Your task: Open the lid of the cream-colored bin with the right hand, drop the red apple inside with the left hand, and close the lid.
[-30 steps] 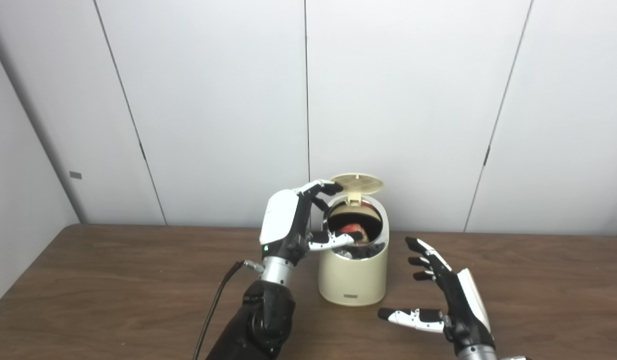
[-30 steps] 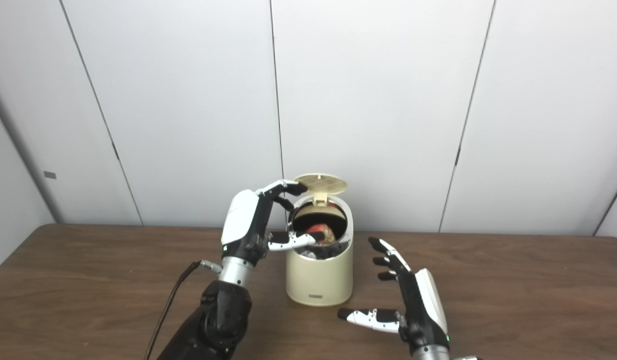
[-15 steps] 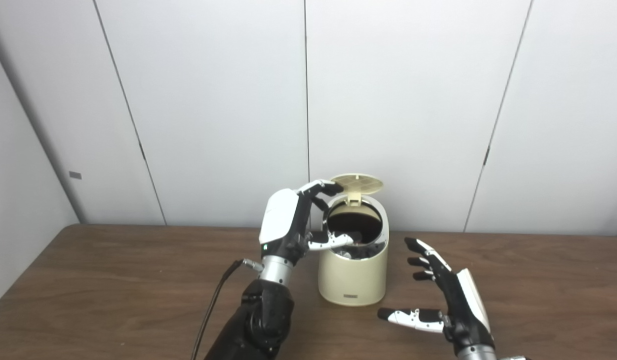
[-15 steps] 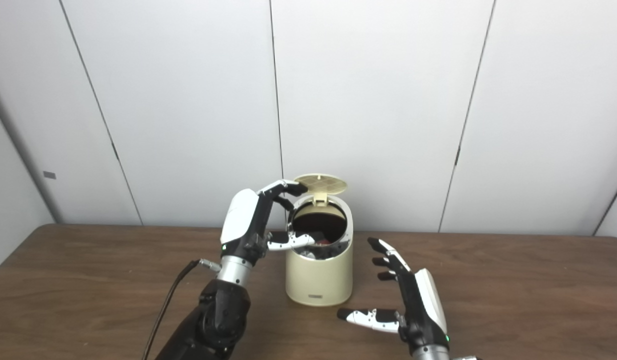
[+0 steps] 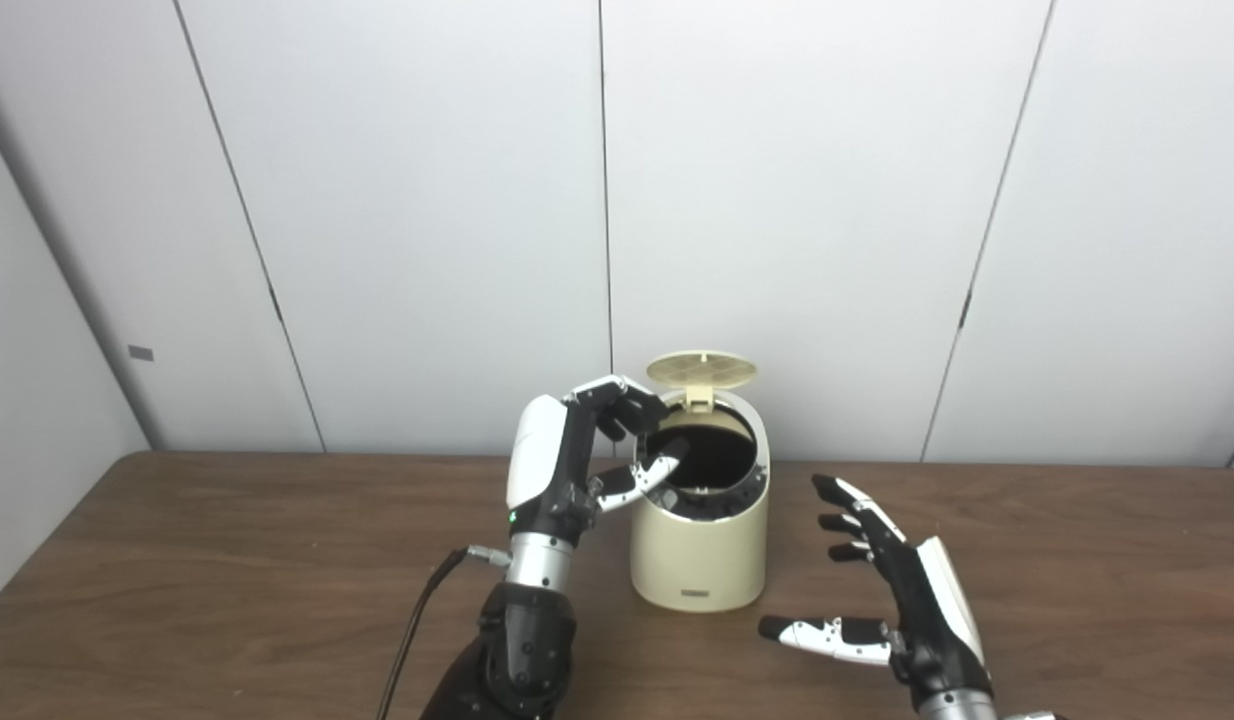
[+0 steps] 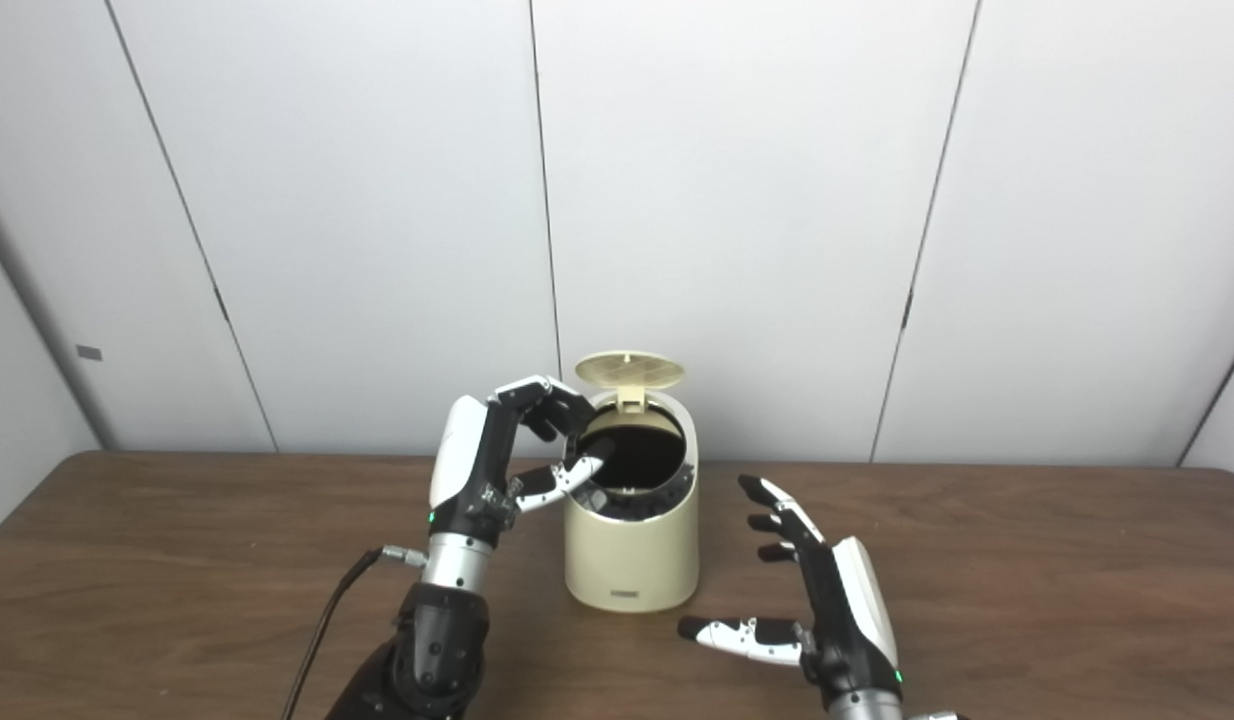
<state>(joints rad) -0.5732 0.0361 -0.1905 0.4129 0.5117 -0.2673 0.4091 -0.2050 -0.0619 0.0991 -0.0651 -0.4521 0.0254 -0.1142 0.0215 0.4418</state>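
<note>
Both hands hold nothing: left hand point(image 5: 577, 455) curled at the bin point(image 5: 699, 560) mouth, right hand point(image 5: 892, 590) splayed beside it, lid point(image 5: 701, 369) upright for closing.

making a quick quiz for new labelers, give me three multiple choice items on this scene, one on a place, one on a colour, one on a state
1. Where is the left hand?
A. at the open mouth of the bin
B. flat on the table
C. behind the bin

2. What colour is the round plastic bin?
A. blue
B. cream
C. black

3. How is the bin's round hinged lid?
A. shut
B. lying on the table
C. raised open

Answers:
1 A, its fingers reach over the bin's rim.
2 B, the body and lid are both cream.
3 C, the lid stands up at the back, the dark inside showing.
The right hand rests open on the brown wooden table, beside the bin.
</note>
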